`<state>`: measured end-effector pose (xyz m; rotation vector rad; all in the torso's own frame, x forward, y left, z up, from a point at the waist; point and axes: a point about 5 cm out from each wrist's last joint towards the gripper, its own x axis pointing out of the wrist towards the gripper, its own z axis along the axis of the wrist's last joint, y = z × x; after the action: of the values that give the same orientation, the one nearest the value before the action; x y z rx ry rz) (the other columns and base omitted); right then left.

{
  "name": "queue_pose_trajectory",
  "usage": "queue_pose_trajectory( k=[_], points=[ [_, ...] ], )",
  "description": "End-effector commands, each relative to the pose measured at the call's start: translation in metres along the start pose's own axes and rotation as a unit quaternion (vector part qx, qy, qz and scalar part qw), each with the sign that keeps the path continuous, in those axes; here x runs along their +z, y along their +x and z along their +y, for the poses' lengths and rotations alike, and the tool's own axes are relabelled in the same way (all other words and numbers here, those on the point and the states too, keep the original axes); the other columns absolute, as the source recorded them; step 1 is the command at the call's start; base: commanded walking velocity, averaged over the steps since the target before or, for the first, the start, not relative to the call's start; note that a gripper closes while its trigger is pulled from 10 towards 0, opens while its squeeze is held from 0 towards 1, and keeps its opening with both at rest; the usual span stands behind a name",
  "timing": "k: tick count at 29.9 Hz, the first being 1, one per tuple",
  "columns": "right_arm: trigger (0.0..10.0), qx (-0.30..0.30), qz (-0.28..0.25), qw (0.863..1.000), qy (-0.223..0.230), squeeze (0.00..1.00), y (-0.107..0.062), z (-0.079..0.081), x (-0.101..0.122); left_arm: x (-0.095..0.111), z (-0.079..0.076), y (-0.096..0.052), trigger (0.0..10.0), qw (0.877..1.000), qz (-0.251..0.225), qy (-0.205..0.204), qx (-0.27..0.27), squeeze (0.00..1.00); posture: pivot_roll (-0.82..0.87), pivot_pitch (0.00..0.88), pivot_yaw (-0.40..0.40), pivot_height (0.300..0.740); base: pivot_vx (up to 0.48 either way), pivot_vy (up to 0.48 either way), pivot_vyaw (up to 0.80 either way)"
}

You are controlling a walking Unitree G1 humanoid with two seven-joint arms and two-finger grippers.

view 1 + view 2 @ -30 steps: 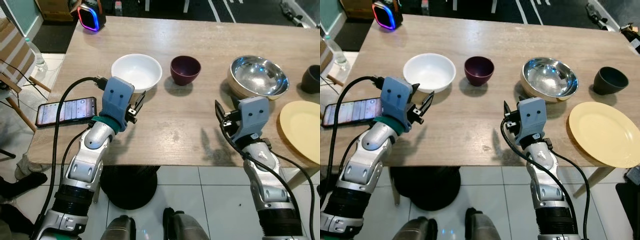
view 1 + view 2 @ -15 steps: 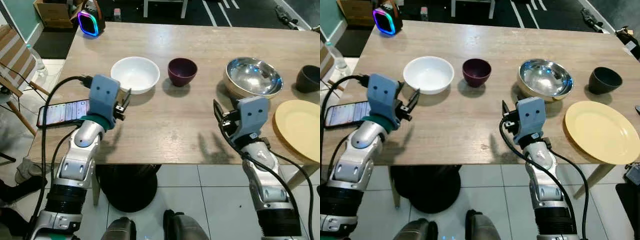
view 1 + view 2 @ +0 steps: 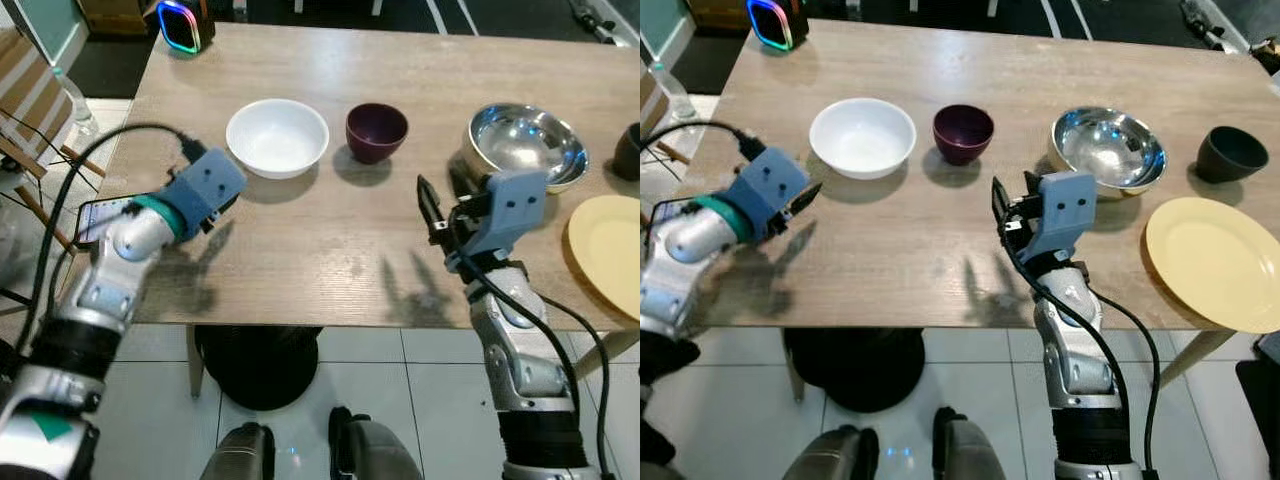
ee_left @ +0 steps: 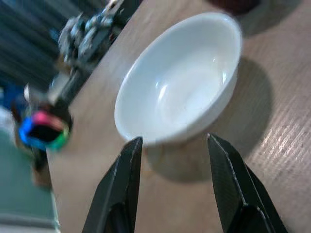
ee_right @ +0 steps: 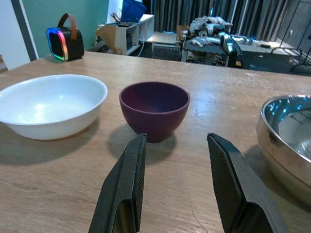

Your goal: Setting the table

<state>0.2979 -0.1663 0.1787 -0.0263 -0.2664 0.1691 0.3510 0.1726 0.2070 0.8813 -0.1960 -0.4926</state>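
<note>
A white bowl (image 3: pixel 277 137) sits upright on the wooden tabletop (image 3: pixel 330 250), toward the robot's left, with a small dark purple bowl (image 3: pixel 376 131) just beside it on the right and apart from it. Further right stand a shiny steel bowl (image 3: pixel 526 143), a dark cup (image 3: pixel 1231 153) near the far right edge, and a pale yellow plate (image 3: pixel 1212 262) lying flat closer to the near edge. None of these dishes carries any readable writing. The left pincer (image 4: pixel 172 187) hovers low over the tabletop just short of the white bowl, its two black fingers (image 4: pixel 121 189) spread apart with the bowl's near rim framed between them, touching nothing and holding nothing. The right pincer (image 5: pixel 175 189) hangs above the tabletop nearer the middle, aimed at the purple bowl; its fingers (image 5: pixel 228 189) are likewise parted and empty, clear of the bowl. A phone (image 3: pixel 98 216) with a lit screen lies at the left edge of the tabletop, its text too small to read, and a speaker (image 3: pixel 180 22) with a glowing coloured ring stands at the far left corner.
</note>
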Motion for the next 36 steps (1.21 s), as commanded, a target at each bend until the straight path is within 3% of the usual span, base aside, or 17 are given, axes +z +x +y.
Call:
queue_pose_trajectory(
  k=[1, 3, 4, 18, 20, 24, 25, 29, 30, 34, 35, 36],
  points=[
    [10.0, -0.011, 0.005, 1.0, 0.005, 0.0, -0.004, -0.004, -0.001, -0.001, -0.011, 0.002, 10.0, 0.998, -0.006, 0.037, -0.042, 0.0, -0.01, 0.139, 0.034, 0.74, 0.0, 0.0, 0.0],
    [10.0, -0.012, 0.005, 1.0, 0.005, 0.0, -0.005, -0.004, -0.001, 0.001, -0.011, 0.004, 10.0, 0.997, -0.012, 0.053, -0.053, 0.0, -0.01, 0.139, 0.034, 0.74, 0.0, 0.0, 0.0],
    [10.0, -0.015, 0.005, 1.0, 0.006, 0.0, -0.006, -0.004, 0.0, 0.003, -0.009, 0.007, 10.0, 0.993, -0.021, 0.092, -0.066, 0.0, -0.01, 0.14, 0.038, 0.74, 0.0, 0.0, 0.0],
    [10.0, -0.013, 0.012, 1.0, 0.003, 0.0, -0.009, -0.006, 0.002, -0.007, -0.002, 0.024, 10.0, 0.993, 0.01, 0.09, -0.081, 0.0, -0.04, 0.159, 0.042, 0.74, 0.0, 0.0, 0.0],
    [10.0, -0.012, 0.014, 1.0, 0.0, 0.0, -0.011, -0.007, 0.004, -0.014, 0.002, 0.028, 10.0, 0.991, 0.027, 0.107, -0.078, 0.0, -0.04, 0.171, 0.042, 0.74, 0.0, 0.0, 0.0],
    [10.0, -0.013, 0.015, 1.0, -0.001, 0.0, -0.013, -0.007, 0.005, -0.014, 0.002, 0.031, 10.0, 0.986, 0.017, 0.147, -0.077, 0.0, -0.05, 0.179, 0.045, 0.74, 0.0, 0.0, 0.0],
    [10.0, -0.013, 0.016, 1.0, -0.001, 0.0, -0.015, -0.006, 0.005, -0.014, 0.002, 0.032, 8.7, 0.982, 0.011, 0.172, -0.076, 0.0, -0.05, 0.19, 0.053, 0.74, 0.0, 0.0, 0.0],
    [10.0, -0.016, 0.017, 1.0, -0.001, 0.0, -0.018, -0.006, 0.006, -0.012, 0.002, 0.034, 8.1, 0.975, 0.004, 0.207, -0.077, 0.0, -0.06, 0.198, 0.059, 0.74, 0.0, 0.0, 0.0],
    [10.0, -0.02, 0.019, 1.0, 0.0, 0.0, -0.02, -0.006, 0.006, -0.012, 0.002, 0.035, 4.7, 0.973, 0.002, 0.216, -0.082, 0.0, -0.06, 0.2, 0.064, 0.74, 0.0, 0.0, 0.0],
    [10.0, -0.025, 0.022, 0.999, 0.0, 0.0, -0.024, -0.006, 0.005, -0.011, -0.001, 0.037, 3.9, 0.969, -0.001, 0.231, -0.091, 0.0, -0.07, 0.207, 0.069, 0.74, 0.0, 0.0, 0.0],
    [10.0, -0.026, 0.023, 0.999, 0.0, 0.0, -0.025, -0.006, 0.005, -0.011, -0.002, 0.038, 3.1, 0.967, -0.002, 0.237, -0.094, 0.0, -0.07, 0.207, 0.069, 0.74, 0.0, 0.0, 0.0],
    [10.0, -0.027, 0.024, 0.999, 0.0, 0.0, -0.025, -0.006, 0.005, -0.011, -0.002, 0.039, 0.0, 0.966, -0.004, 0.242, -0.095, 0.0, -0.08, 0.209, 0.072, 0.74, 0.0, 0.0, 0.0]
  ],
)
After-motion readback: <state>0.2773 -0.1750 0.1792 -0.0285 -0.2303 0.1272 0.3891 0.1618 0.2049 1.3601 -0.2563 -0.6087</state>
